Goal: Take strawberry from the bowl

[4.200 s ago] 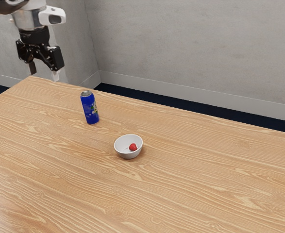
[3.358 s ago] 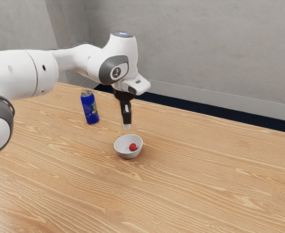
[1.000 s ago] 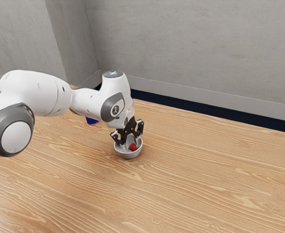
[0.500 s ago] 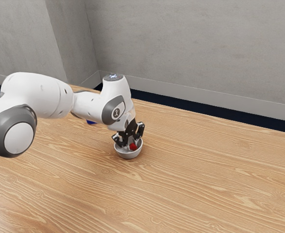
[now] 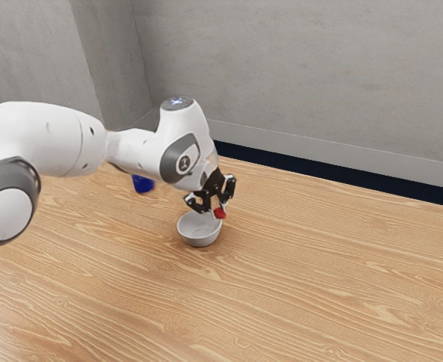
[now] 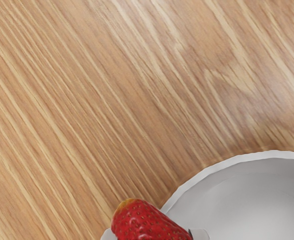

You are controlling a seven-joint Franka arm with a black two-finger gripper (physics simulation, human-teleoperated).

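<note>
In the exterior view my gripper [image 5: 219, 213] is shut on the red strawberry [image 5: 220, 213], held at about rim height by the bowl's edge on the exterior view's right. The white bowl [image 5: 198, 236] stands upright on the table with nothing seen inside it. From the wrist view, the strawberry [image 6: 145, 223] sits between the two pale fingertips of my gripper [image 6: 154, 235], touched from both sides. Beside it curves the rim of the bowl [image 6: 222, 166].
A blue can [image 5: 143, 183] stands on the wooden table [image 5: 319, 264] behind the arm, partly hidden by it. A grey wall rises beyond the table's far edge.
The strawberry has left the bowl's inside, carried in my gripper upward and toward the exterior view's right. The bowl has stayed where it was. Earlier, my hand came down into the bowl.
</note>
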